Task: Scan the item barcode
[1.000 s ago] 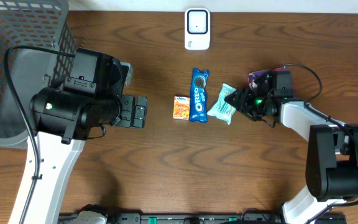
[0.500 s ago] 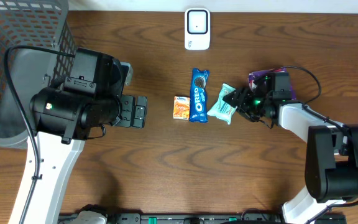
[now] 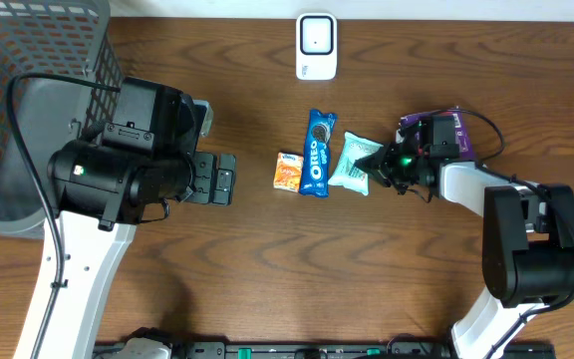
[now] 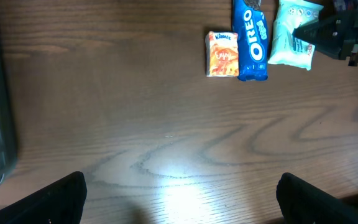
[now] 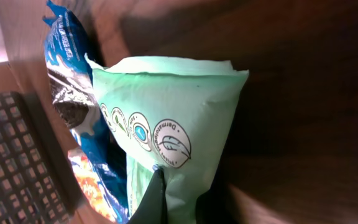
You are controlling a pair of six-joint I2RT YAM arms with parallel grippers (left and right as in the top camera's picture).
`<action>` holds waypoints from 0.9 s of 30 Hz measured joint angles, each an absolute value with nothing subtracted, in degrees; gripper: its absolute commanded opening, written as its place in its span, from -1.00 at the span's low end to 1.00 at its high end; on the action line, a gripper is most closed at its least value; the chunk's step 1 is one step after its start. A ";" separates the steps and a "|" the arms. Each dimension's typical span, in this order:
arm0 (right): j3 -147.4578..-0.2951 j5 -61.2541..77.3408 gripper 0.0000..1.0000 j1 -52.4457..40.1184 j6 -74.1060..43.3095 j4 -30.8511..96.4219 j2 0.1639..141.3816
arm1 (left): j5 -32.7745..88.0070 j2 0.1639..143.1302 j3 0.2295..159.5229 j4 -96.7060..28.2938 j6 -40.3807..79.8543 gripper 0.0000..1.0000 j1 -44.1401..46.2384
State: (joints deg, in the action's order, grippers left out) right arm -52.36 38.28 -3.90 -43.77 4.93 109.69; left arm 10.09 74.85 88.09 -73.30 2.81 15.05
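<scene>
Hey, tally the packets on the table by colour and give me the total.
Orange packet: 1
Blue Oreo packet: 1
Mint green packet: 1
Purple one, mostly hidden: 1
Total: 4

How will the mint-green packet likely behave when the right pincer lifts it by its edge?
The mint-green packet looks like soft film with a crimped end, so it will probably sag rather than stay flat. It seems thin and light. Its smooth skin may slip from the right pincer, which pinches only one edge.
</scene>
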 measured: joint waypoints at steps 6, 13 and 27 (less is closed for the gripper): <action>-57.36 33.41 -0.99 -2.46 -37.71 20.93 107.55 | 10.11 74.85 88.09 -73.32 2.81 0.96 15.05; -67.72 4.49 -0.98 -5.54 -31.03 41.91 101.01 | 10.09 74.85 88.09 -73.30 2.81 0.96 15.05; -71.24 -36.82 -0.98 -24.08 -23.99 39.88 108.38 | 10.09 74.85 88.09 -73.30 2.81 0.96 15.05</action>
State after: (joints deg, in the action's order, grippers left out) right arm -71.24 -36.82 -24.08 -23.99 39.88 108.38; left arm 10.09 74.85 88.09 -73.30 2.81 15.05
